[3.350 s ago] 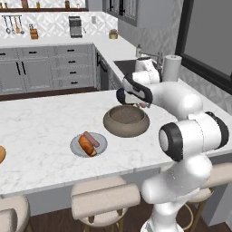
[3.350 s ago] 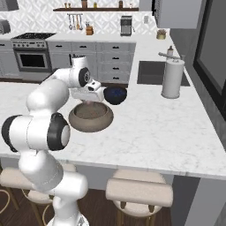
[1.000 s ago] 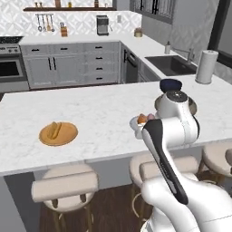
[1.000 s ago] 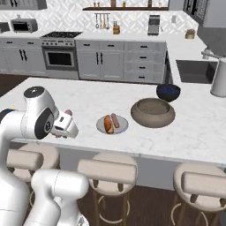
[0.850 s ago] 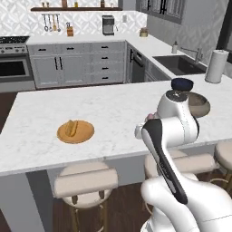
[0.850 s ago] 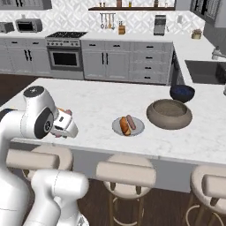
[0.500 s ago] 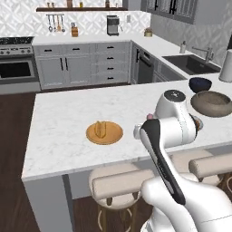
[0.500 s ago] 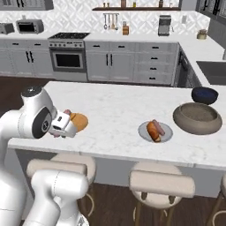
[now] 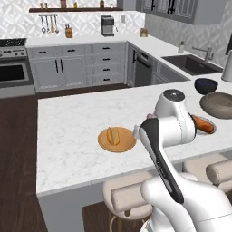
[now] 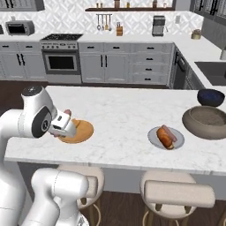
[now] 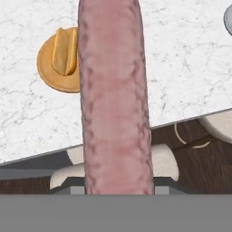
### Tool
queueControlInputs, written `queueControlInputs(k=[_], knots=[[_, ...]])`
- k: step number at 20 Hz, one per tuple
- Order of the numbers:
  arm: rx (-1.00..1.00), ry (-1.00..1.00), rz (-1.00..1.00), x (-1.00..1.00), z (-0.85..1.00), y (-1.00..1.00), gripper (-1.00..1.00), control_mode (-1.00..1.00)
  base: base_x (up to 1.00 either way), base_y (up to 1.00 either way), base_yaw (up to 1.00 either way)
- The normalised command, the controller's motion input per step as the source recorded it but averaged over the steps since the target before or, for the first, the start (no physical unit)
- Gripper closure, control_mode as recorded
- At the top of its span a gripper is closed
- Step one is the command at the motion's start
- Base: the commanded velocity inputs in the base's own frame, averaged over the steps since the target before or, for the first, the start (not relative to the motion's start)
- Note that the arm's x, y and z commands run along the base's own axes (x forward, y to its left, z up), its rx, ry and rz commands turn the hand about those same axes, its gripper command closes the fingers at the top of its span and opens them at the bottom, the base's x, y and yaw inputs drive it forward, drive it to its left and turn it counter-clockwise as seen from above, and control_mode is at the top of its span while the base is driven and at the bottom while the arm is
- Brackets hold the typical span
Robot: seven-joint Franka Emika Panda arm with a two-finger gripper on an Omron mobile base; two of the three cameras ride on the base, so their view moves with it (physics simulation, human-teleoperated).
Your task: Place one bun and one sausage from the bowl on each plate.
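- White marble surface (image 9: pixel 72 131) is seen in the left base view; on it the wooden plate (image 9: pixel 117 140) carries a bun (image 9: pixel 113 135), and the gripper (image 9: pixel 144 129) is held just right of that plate, a sausage (image 9: pixel 151 116) tip peeking above it.
- In the right base view, the gripper (image 10: pixel 66 123) overlaps the wooden plate's left edge; the grey plate (image 10: pixel 166 137) holds a bun and sausage, beside the speckled bowl (image 10: pixel 207 121) and a dark blue bowl (image 10: pixel 210 97).
- In the hand view, the gripper is clenched on the sausage (image 11: pixel 113 95), with the plated bun (image 11: pixel 65 51) beyond, to the sausage's left.
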Motion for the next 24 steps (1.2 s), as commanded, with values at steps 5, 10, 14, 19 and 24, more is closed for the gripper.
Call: queueControlInputs(k=[5, 10, 14, 19, 24], knots=[[0.0, -0.01, -0.03, 0.51, -0.06, 0.16, 1.0, -1.0, 0.07, 0.09, -0.01], [0.06, 0.0, 0.0, 1.0, -0.28, 0.11, 1.0, -1.0, 0.0, 0.0, 0.0], [0.23, 0.18, 0.0, 1.0, -0.43, 0.02, 1.0, -1.0, 0.0, 0.0, 0.0], [0.23, 0.27, 0.0, 1.0, -0.61, 0.04, 1.0, -1.0, 0.0, 0.0, 0.0], [0.05, 0.11, 0.0, 0.8, -0.58, 0.2, 1.0, -1.0, 0.0, 0.0, 0.0]])
